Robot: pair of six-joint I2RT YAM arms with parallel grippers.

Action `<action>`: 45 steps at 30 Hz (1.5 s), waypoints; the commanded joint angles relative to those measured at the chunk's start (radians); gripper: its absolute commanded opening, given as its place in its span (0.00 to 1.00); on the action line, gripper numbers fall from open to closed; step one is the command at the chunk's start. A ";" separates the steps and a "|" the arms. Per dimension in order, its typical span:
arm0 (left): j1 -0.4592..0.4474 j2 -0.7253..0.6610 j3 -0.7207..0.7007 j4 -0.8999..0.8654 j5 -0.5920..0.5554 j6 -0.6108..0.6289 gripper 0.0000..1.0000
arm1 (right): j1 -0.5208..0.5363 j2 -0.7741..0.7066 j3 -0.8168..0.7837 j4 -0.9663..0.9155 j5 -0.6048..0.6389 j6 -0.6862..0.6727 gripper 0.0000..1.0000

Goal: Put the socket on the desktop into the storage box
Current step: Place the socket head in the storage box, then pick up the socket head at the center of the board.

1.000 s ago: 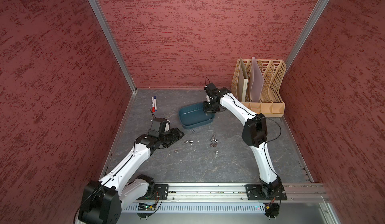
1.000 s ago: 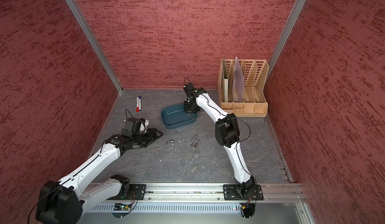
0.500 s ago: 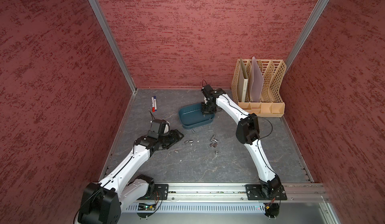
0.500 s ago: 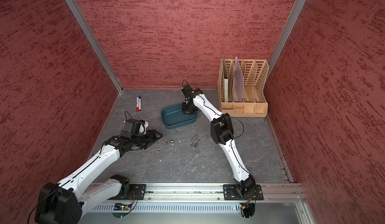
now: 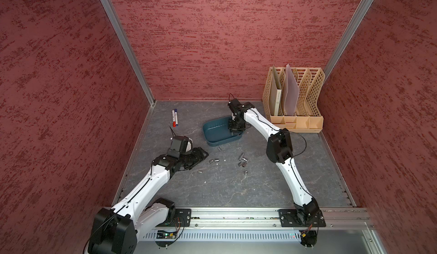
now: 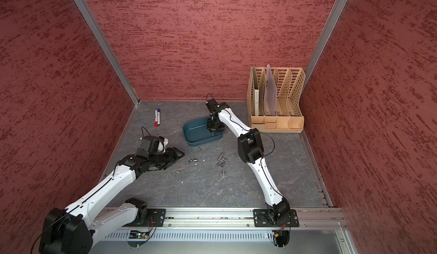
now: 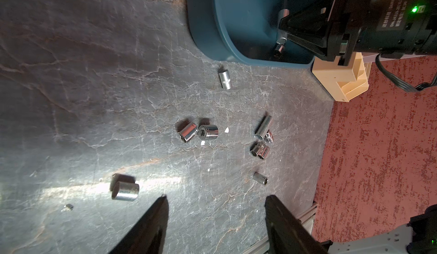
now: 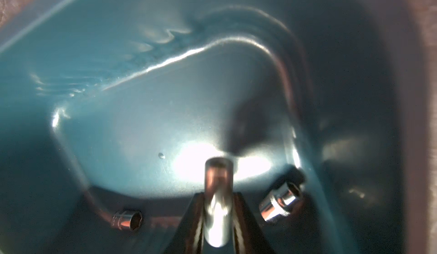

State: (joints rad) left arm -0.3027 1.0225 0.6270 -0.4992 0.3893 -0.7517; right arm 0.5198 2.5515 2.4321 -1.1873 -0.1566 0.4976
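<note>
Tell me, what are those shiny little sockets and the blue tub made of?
The sockets look like polished chromed steel: mirror-bright, reflecting the surroundings. The tub is probably moulded plastic, glossy teal: soft highlights, rounded corners.

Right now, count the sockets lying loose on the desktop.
9 sockets on the desktop: one beside the storage box, a close pair, four clustered, one just off that cluster, one near the left gripper. The cluster may hide more.

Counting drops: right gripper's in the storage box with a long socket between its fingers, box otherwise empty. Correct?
Not otherwise empty: the right wrist view shows two more sockets lying on the storage box floor. The rest holds: right gripper in the box, long socket between its fingers.
</note>
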 commanded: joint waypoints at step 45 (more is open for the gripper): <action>-0.175 0.196 0.104 0.079 -0.010 0.016 0.71 | 0.013 -0.790 -0.901 0.321 0.029 -0.024 0.45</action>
State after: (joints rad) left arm -0.4450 1.1965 0.6941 -0.4587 0.3874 -0.7444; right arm 0.5266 1.8347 1.5974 -0.9222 -0.1383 0.4667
